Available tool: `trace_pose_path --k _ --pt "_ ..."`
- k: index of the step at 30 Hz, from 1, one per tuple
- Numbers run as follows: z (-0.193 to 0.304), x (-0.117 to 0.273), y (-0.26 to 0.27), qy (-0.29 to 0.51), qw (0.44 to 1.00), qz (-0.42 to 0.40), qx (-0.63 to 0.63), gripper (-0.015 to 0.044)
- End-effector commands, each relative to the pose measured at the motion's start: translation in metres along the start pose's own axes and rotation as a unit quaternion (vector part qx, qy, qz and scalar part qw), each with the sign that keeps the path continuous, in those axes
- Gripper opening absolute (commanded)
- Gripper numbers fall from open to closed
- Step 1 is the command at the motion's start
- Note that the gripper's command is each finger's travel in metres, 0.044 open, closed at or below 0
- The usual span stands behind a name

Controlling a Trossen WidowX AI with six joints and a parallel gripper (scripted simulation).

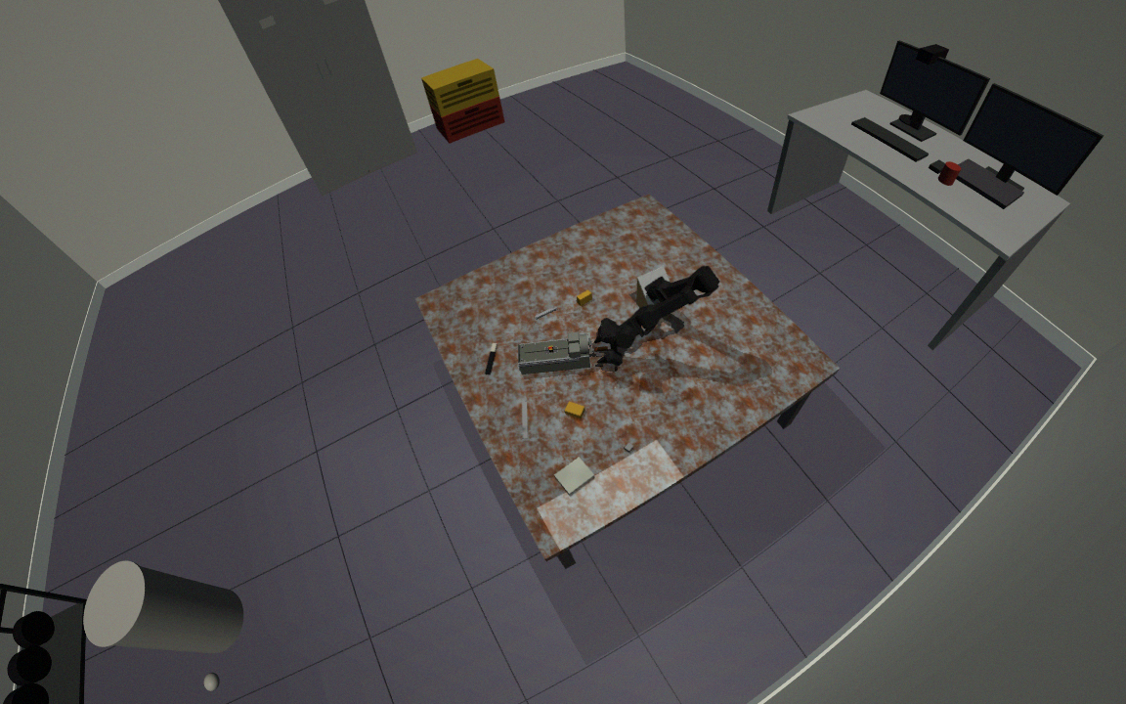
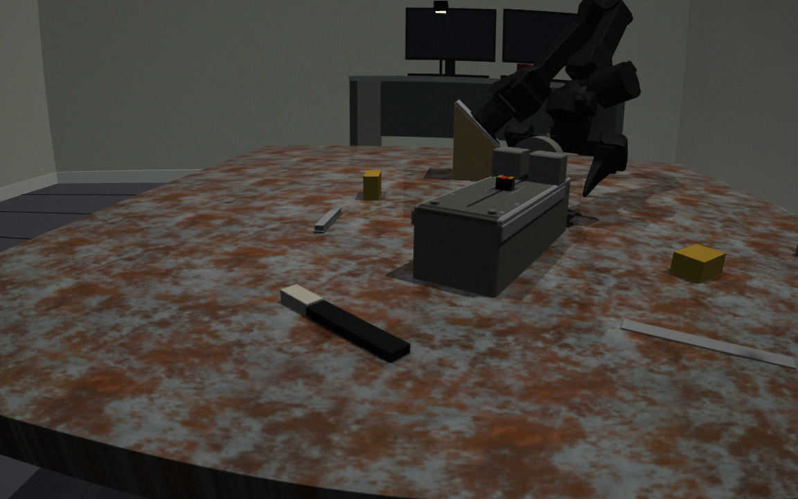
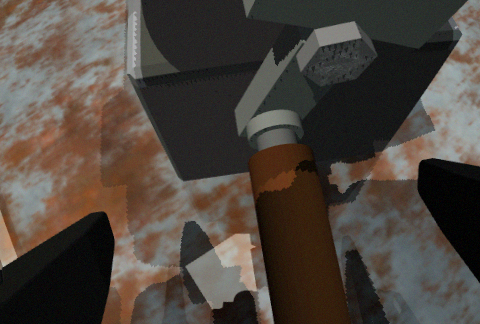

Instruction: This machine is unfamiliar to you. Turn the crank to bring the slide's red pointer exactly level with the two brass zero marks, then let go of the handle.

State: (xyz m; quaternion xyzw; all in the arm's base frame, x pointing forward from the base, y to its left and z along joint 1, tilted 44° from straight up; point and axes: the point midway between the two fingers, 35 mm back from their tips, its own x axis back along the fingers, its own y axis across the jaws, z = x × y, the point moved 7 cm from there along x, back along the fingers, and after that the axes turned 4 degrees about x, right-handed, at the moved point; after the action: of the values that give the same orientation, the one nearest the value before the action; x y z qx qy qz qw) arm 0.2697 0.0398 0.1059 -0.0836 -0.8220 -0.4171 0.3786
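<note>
The grey machine stands on the speckled table. Its slide block sits on the slotted top, with red and yellow marks close together; whether the pointer is level is too small to tell. The wrist view does not show the slide. The crank arm slopes down from the hub to the brown handle, which points toward the wrist camera. My gripper is open at the crank end, its black fingers on either side of the handle, with visible gaps to both.
A wedge-shaped box stands behind the machine near the arm's base. Yellow blocks lie on both sides. A black-and-white bar, pale strips and a pale square lie around.
</note>
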Motion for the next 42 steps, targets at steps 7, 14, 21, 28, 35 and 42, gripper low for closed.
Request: trace_pose_path --k 7,14,21,28,35,42 --pt "0.0080 -0.0062 -0.0022 -0.001 1.000 0.003 -0.004 0.0387" --pt "0.0080 -0.0062 -0.0022 -0.001 1.000 0.003 -0.004 0.0204" --pt "0.0080 -0.0062 -0.0022 -0.001 1.000 0.003 -0.004 0.0020" --pt "0.0086 -0.0061 -0.0018 -0.001 1.000 0.003 -0.004 0.0000" --pt "0.0083 -0.0058 -0.0008 -0.001 1.000 0.003 -0.004 0.0000" --pt "0.0072 -0.0049 0.0019 -0.001 1.000 0.003 -0.004 0.0000"
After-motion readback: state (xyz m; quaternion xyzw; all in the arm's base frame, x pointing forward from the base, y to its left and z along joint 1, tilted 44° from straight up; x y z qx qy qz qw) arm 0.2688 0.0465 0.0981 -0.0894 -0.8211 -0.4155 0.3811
